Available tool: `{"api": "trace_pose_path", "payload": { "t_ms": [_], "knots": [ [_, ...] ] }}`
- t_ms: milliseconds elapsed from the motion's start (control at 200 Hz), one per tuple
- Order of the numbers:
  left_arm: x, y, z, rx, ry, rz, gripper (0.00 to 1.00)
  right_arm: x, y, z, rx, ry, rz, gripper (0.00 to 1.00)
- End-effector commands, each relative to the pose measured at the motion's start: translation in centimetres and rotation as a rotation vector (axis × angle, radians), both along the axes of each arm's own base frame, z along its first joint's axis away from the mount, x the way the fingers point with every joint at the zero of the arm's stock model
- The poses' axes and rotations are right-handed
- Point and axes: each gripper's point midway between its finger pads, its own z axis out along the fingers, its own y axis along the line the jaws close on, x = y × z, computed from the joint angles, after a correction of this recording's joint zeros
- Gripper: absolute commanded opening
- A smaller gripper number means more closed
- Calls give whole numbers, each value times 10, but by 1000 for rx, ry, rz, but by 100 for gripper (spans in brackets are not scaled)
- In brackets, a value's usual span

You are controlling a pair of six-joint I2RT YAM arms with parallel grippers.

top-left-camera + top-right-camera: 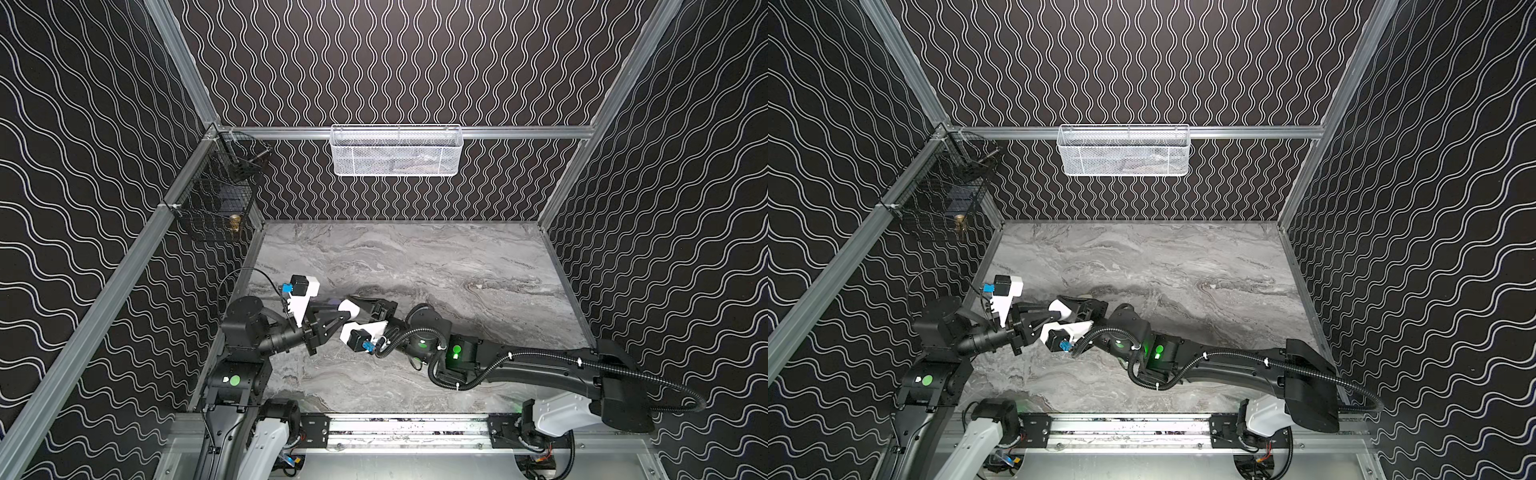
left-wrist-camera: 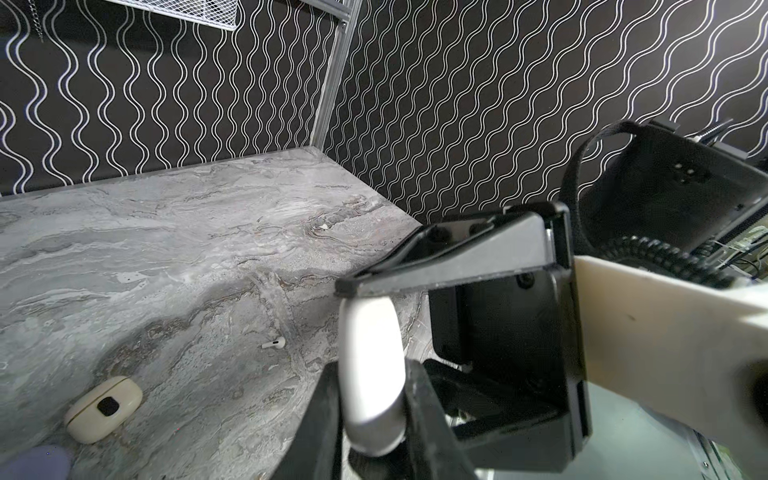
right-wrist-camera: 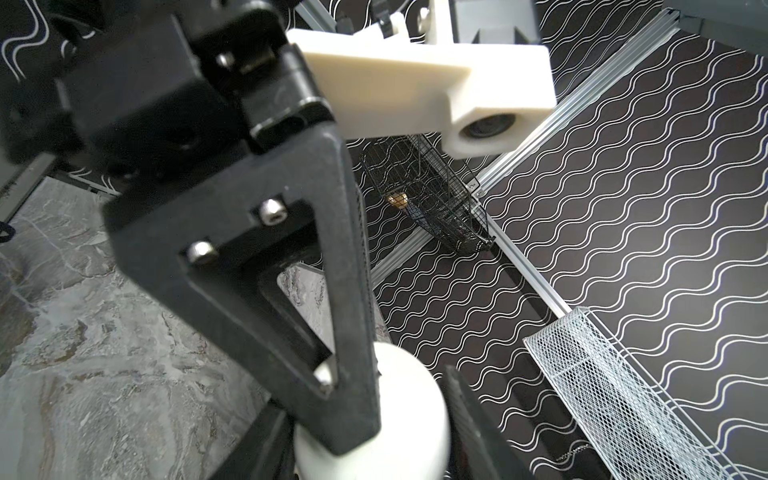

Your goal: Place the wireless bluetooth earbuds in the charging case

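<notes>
— What do we see, starting with the biggest?

— We see the grey marble table across the floor of the cell. A white mesh basket hangs on the back rail, and a black wire basket on the left rail.

— And where do we find the arms?

— Both reach to the near left part of the table and meet there. The left gripper is clamped on a white case, which we see held above the table. The right gripper grasps the same case from the opposite side, one finger pressed on its end.

— Do we see anything smaller?

— In the left wrist view we see a cream case lying on the table, apart from both grippers. Near it one white earbud lies on its side on the table, touching neither case. Of the purple shape at the frame's edge we can tell nothing more; it is blurred.
</notes>
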Motion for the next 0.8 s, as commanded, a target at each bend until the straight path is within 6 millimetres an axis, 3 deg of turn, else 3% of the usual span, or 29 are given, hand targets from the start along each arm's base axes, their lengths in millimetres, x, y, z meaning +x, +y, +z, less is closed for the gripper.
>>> {"api": "trace_pose_path", "payload": {
  "t_ms": [0, 50, 120, 150, 260, 330, 480, 566, 626, 691, 791],
  "knots": [
    [-10, -4, 5, 0, -46, -57, 15, -13, 3, 29, 117, -6, 66, 23],
    [-11, -4, 5, 4, -56, -54, 13, -15, 1, 30, 122, -2, 74, 31],
    [-11, -2, 5, 17, -68, -38, 9, -15, -3, 38, 151, 3, 74, 56],
    [-10, -1, 4, 26, -72, -27, 8, -16, -5, 25, 129, 22, 74, 64],
    [-2, 3, 2, 56, -60, 15, 2, -23, -22, 26, 159, 97, 80, 78],
    [14, 8, 9, 59, -33, 77, 0, -30, -40, 27, 194, 156, 99, 83],
    [40, 7, 66, -59, -111, 109, 0, -47, -91, 42, 341, 267, 140, 84],
    [57, 6, 84, -126, -157, 118, 0, -48, -116, 47, 412, 318, 134, 80],
    [65, -4, 86, -147, -178, 72, 0, -40, -129, 47, 440, 362, 81, 74],
    [76, -19, 73, -119, -154, 72, 0, -27, -142, 46, 468, 397, 11, 67],
    [68, -61, 53, -63, -184, 8, 0, -8, -164, 40, 518, 449, -65, 62]
  ]
}}
